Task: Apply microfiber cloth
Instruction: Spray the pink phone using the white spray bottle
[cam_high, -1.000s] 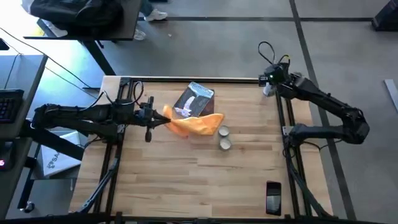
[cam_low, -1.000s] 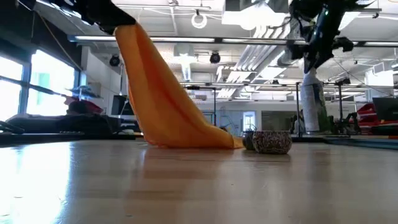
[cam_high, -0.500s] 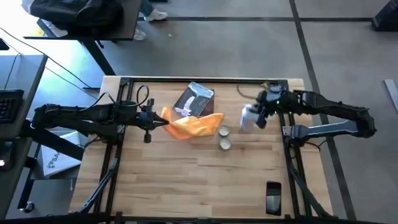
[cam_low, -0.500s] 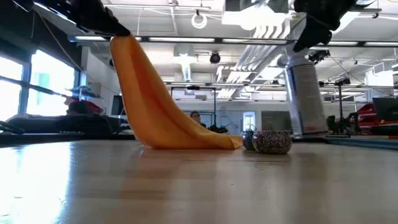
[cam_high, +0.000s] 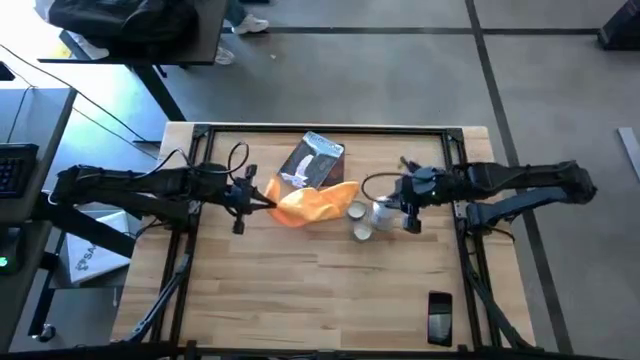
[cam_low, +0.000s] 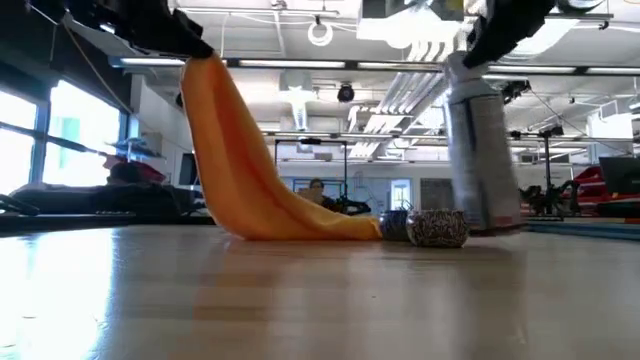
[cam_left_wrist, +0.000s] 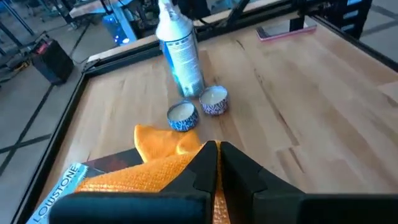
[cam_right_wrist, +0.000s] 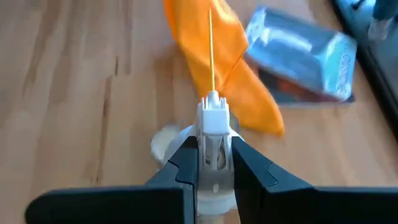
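Cloth-wise, the microfiber cloth (cam_high: 312, 203) was pinched at one corner by the left gripper (cam_high: 262, 200) and lifted, its other end draped on the table (cam_high: 300, 290) in front of the grey-blue packet (cam_high: 312, 160). Right gripper (cam_high: 392, 205) was clamped around a white spray bottle (cam_low: 478, 150), just beside two small tins (cam_left_wrist: 198, 108).

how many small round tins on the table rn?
2. One tin sits beside the microfiber cloth; the other tin touches it, nearer the table's front edge. The right pincer holds a spray bottle just beside them. None seems hidden.
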